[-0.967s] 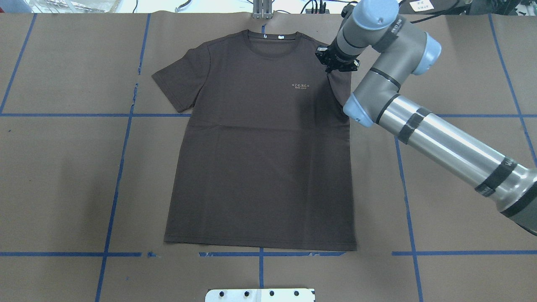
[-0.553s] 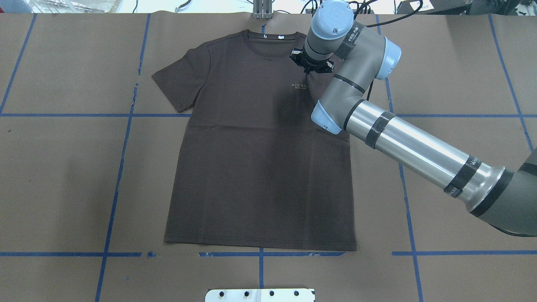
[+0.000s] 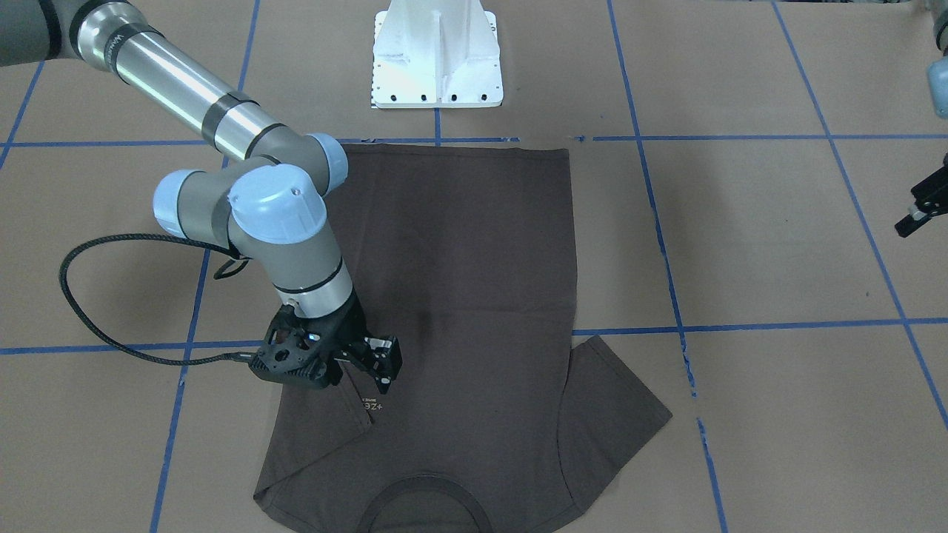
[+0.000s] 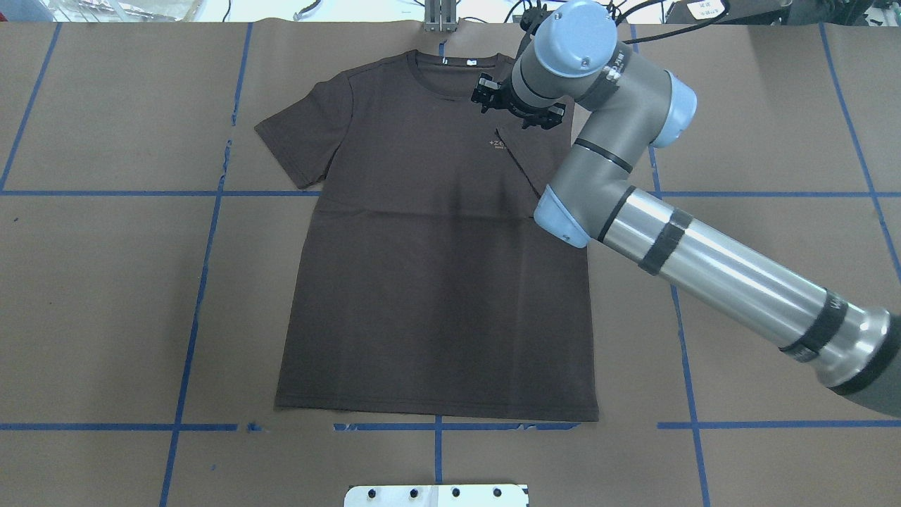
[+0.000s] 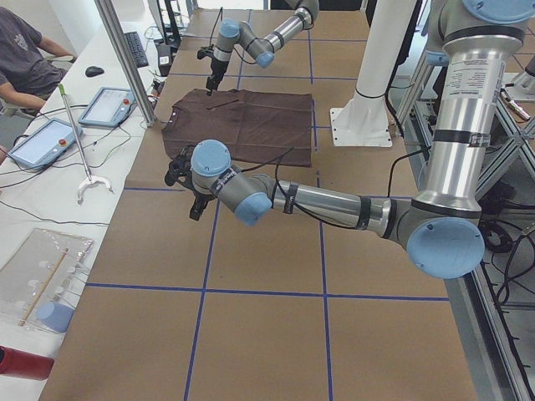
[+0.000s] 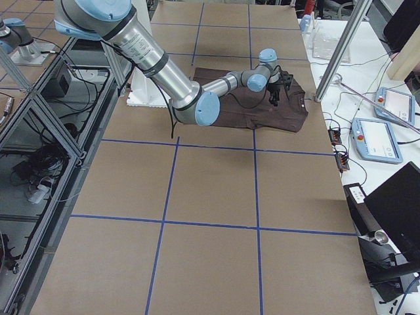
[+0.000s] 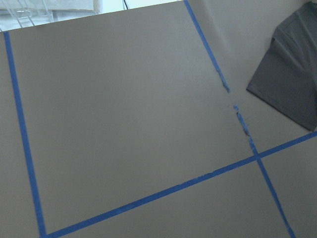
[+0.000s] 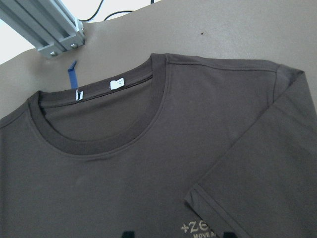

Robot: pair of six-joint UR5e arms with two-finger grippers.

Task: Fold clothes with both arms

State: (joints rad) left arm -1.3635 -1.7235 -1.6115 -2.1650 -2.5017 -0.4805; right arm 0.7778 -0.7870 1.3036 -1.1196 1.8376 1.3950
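Observation:
The dark grey-brown T-shirt [image 4: 422, 282] lies flat on the brown paper, collar [image 8: 99, 144] away from the robot. Its right sleeve [image 4: 535, 151] is folded inward onto the chest and covers part of the pale logo [image 4: 498, 144]. My right gripper [image 4: 519, 116] hovers just above the chest by the logo. In the right wrist view its fingertips [image 8: 129, 234] stand apart, open and empty, over the sleeve hem [image 8: 267, 163]. My left gripper [image 3: 918, 211] is well off to the shirt's left, over bare paper. Its jaws stand wide open.
The white base bracket [image 3: 437, 59] stands at the robot's edge of the table. An aluminium post [image 4: 440, 17] stands just beyond the collar. Blue tape lines [image 7: 148, 198] cross the paper. A desk with tablets [image 5: 109, 104] and a seated person [image 5: 25, 50] lie beyond the far edge.
My right gripper has moved left from the shirt's right shoulder to over the chest. The right sleeve now lies folded inward across part of the logo.

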